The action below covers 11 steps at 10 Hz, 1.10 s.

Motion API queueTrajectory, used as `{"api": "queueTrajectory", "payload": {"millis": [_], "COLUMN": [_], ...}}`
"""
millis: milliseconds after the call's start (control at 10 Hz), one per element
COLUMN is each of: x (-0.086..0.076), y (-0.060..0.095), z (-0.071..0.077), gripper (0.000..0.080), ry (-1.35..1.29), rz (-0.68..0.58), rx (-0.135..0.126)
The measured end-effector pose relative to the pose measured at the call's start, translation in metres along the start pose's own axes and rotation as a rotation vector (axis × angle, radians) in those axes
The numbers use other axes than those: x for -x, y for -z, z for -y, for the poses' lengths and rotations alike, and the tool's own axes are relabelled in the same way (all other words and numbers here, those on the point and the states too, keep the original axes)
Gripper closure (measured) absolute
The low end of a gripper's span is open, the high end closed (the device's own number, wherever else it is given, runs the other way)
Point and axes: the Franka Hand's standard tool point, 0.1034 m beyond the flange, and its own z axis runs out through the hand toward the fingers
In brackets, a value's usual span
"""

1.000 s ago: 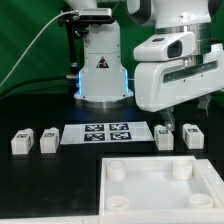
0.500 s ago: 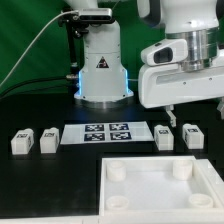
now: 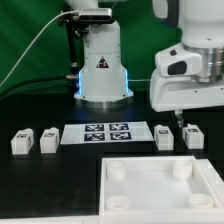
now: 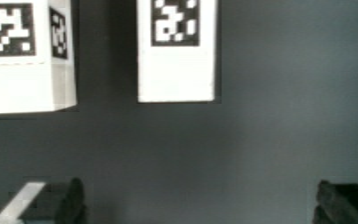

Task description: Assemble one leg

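The leg (image 3: 193, 135) lies on the dark desk (image 3: 40, 175) at the right end of the row in the exterior view. It is a white block with a black-and-white tag on its face (a second leg (image 3: 165, 137) sits just beside it, to the left). The hand (image 3: 176, 117) hovers above the pair, pointing straight down, its fingers (image 4: 43, 200) spread wide and gripping nothing. The white arm (image 3: 195, 70) rises over it.

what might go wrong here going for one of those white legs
1. The small white plastic tagged leg sits close beside a matching leg, so the open two-finger gripper may knock the neighbour.
2. Neither leg lies between its jaws; closing here would probably grasp nothing.
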Motion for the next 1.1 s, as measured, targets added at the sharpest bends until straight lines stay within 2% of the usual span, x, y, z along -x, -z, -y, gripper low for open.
{"api": "queueTrajectory", "payload": {"millis": [100,200,600,700,800,1100], "x": [0.001,0.009,0.013,0.014,0.024,0.037], "y": [-0.003,-0.003,-0.007,-0.018,-0.028,-0.047], "z": [-0.002,-0.006,-0.009,-0.005,-0.002,0.0], "gripper": [0.015,0.015,0.015,0.015,0.015,0.015], "ry": [0.01,0.008,0.001,-0.03,-0.035,-0.041], "rz": [0.046,0.164,0.54,0.559,0.573,0.597], "rx": [0.004,0.018,0.04,0.049,0.061,0.075]}}
